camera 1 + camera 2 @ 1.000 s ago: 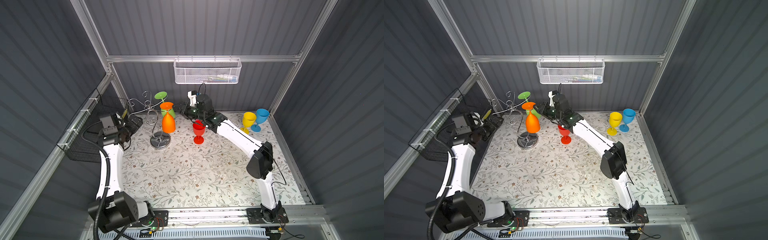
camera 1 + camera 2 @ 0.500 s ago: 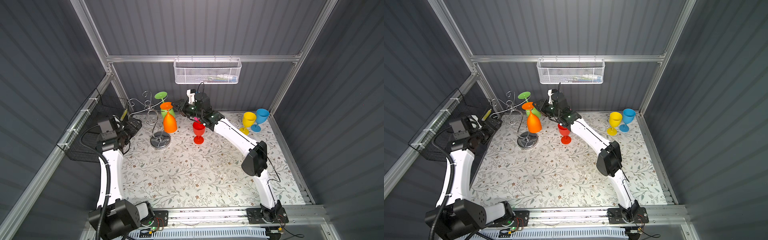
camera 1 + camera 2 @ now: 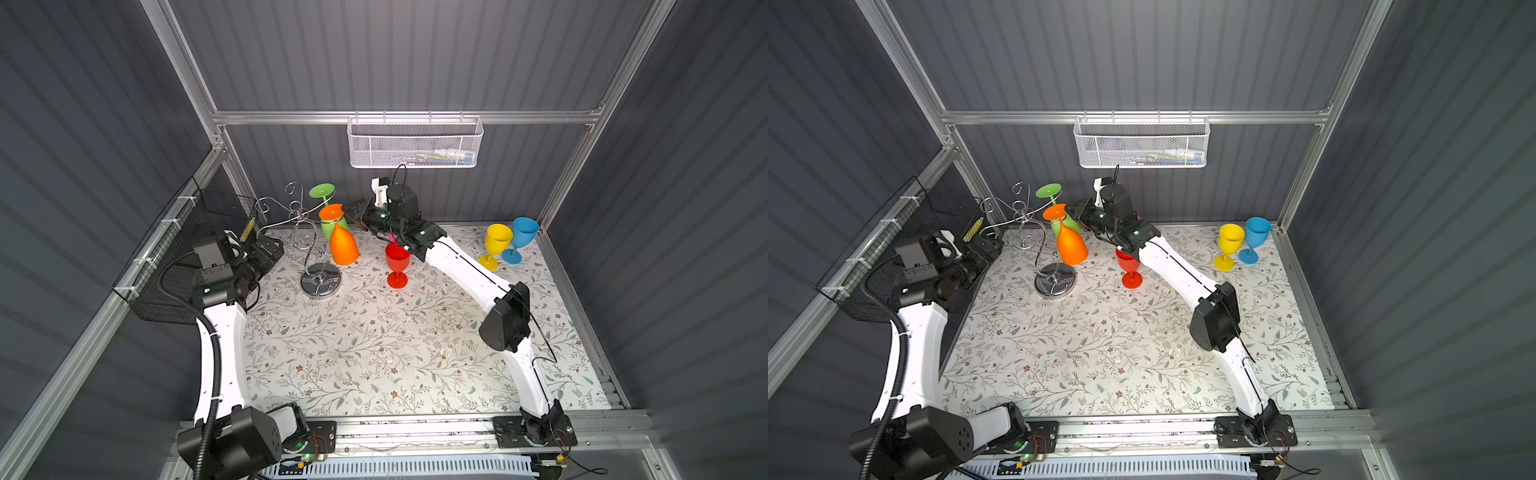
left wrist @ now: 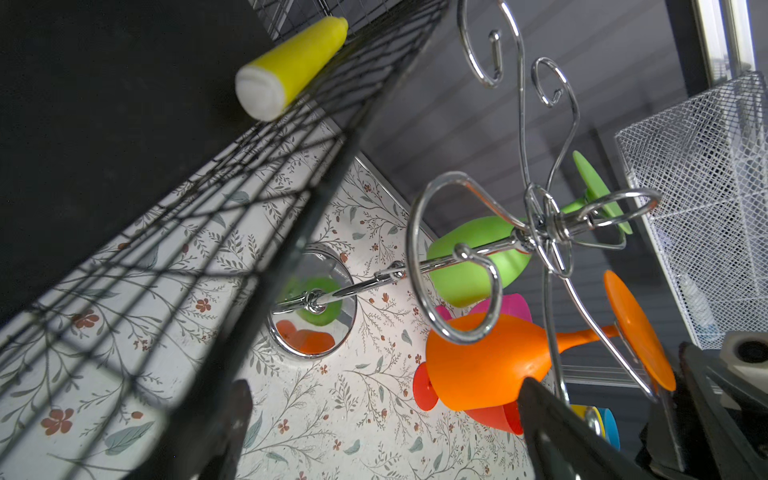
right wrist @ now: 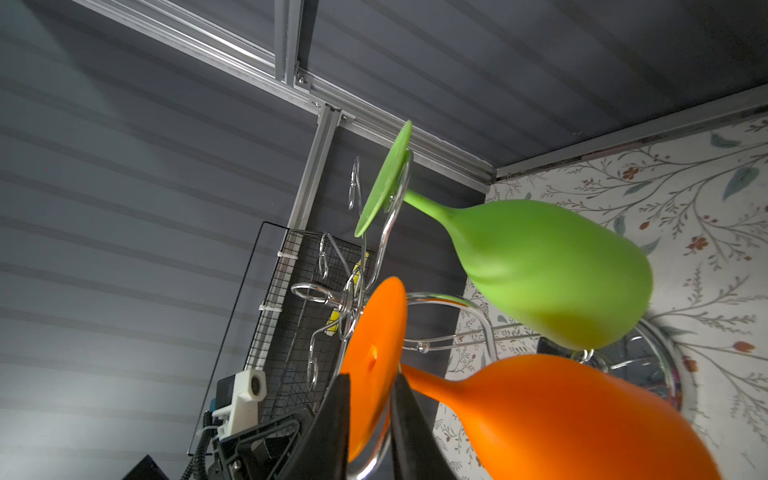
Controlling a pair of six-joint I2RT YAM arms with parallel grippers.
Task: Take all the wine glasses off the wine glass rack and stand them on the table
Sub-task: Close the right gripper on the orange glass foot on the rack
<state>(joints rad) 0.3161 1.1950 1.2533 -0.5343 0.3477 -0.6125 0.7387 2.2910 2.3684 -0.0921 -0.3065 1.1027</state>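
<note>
At the back left of the table (image 3: 374,353), in both top views, the wine glass rack (image 3: 320,284) stands upright with two glasses hung foot-up on its curled arms. The orange wine glass (image 3: 343,249) hangs on the side facing the right arm. Its long axis leans, foot high and bowl low, tilted away from the rack's stem. The right gripper (image 3: 352,211) meets that foot at rim height. The left gripper (image 3: 270,249) sits on the far side of the rack, apart from it, jaws spread wide and empty.

From the second top view: the orange wine glass (image 3: 1071,247) lies directly ahead of the right gripper (image 3: 1076,208). The green wine glass (image 3: 1069,224) hangs just behind it.

Left wrist view: the left gripper (image 4: 384,386) is fully open, and the rack (image 4: 540,232) stands between it and the orange glass (image 4: 482,365).

Right wrist view: the right gripper (image 5: 371,378) is closing on the orange foot disc, one finger on each face. The wire arm runs under the disc.

Assessment: the right arm is the nearer. The foot must slide outward along its wire, toward this gripper and clear of the green glass.
</note>
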